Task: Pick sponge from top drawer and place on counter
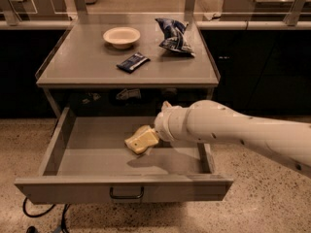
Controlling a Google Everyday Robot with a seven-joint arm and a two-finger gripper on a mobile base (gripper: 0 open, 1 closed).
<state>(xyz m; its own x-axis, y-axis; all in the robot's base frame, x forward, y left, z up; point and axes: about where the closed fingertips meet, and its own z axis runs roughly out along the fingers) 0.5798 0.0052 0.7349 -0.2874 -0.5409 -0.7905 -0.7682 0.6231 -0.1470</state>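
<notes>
The pale-yellow sponge [141, 141] is inside the open top drawer [87, 157], near its middle, tilted, with a shadow on the drawer floor below and to its right. My gripper [156, 130] is over the sponge, its yellowish fingers showing in front of the white wrist of my arm [228, 127], which reaches in from the right over the drawer. The grey counter [87, 67] lies above and behind the drawer.
On the counter stand a cream bowl [121, 36], a dark blue snack bar wrapper [132, 61] and a blue chip bag [174, 35]. The drawer's front panel carries a dark handle [126, 194]. Speckled floor surrounds the unit; a black cable [43, 217] lies bottom left.
</notes>
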